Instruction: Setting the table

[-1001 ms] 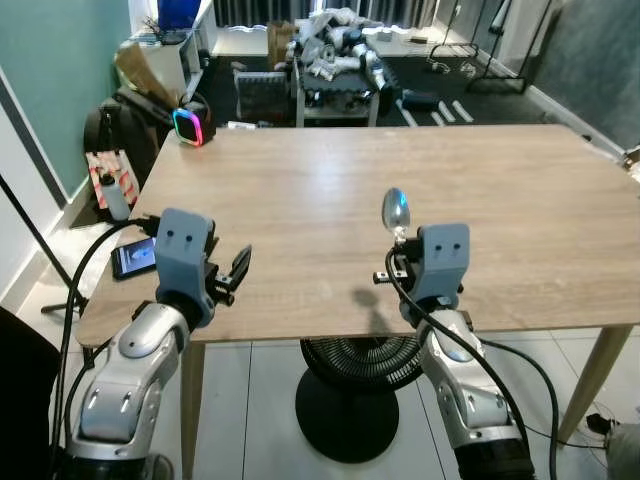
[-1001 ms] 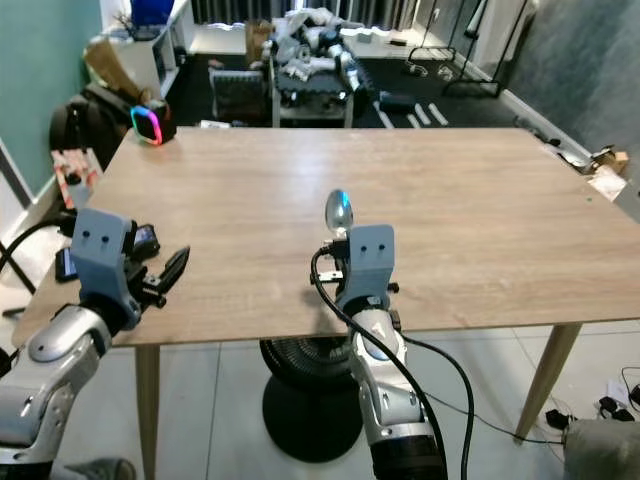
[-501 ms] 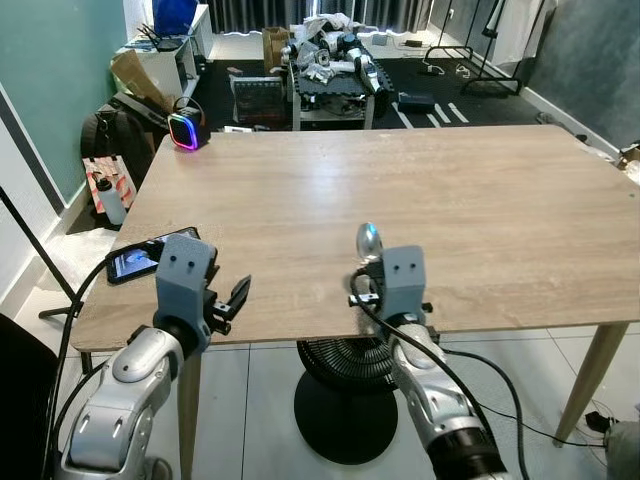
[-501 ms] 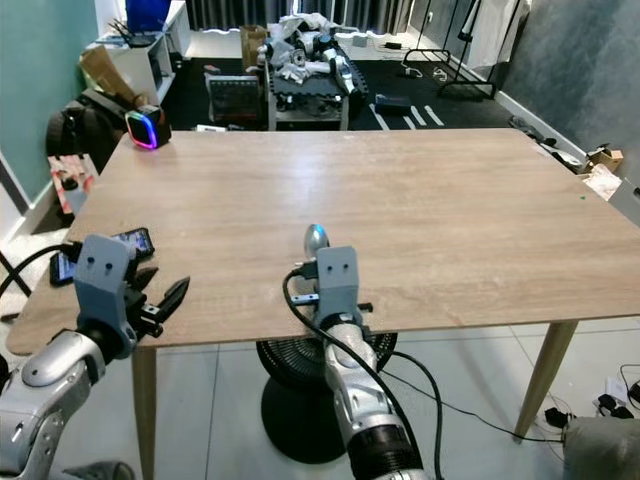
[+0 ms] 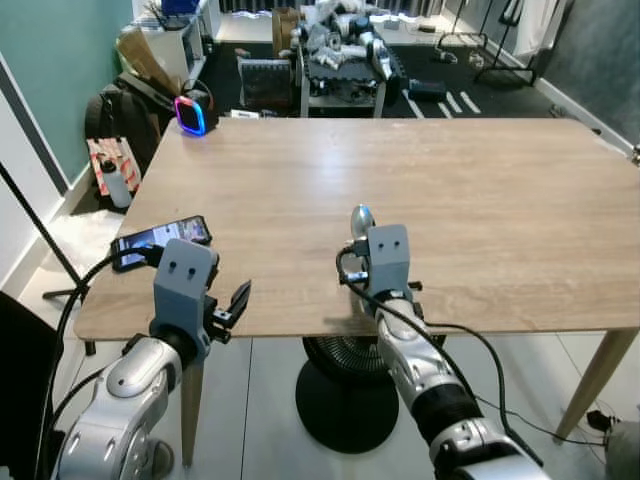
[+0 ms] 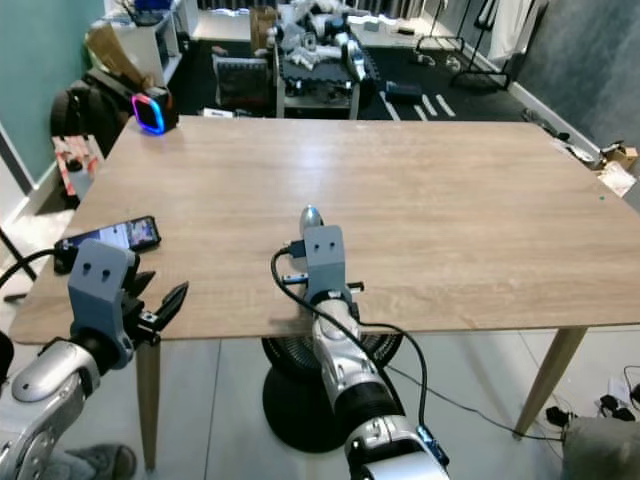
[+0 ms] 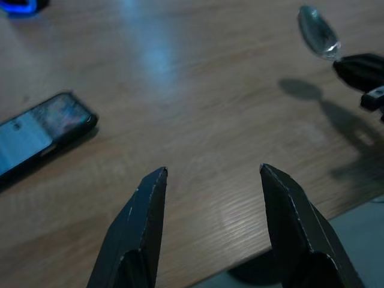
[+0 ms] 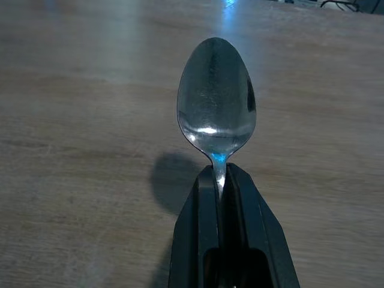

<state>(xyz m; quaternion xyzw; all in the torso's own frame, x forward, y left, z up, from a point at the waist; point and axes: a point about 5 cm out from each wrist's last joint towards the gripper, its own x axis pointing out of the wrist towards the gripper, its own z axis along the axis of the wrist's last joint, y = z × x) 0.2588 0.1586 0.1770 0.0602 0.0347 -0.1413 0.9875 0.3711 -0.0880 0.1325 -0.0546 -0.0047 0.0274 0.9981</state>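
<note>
One spoon [image 8: 216,108] is pinched by the right gripper [image 8: 219,180] over the table [image 5: 480,190]; the left gripper [image 7: 211,180], spread, is held near a phone [image 5: 160,238]; clutter [image 5: 340,40] is seen beyond.

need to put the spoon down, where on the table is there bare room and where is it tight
Nearly all of the table is bare wood: the whole stretch ahead of the spoon held in the right gripper, out to the far and right edges. It is tighter on the left: a phone lies near the front-left corner by the open left gripper, and a glowing speaker sits at the far-left corner.
</note>
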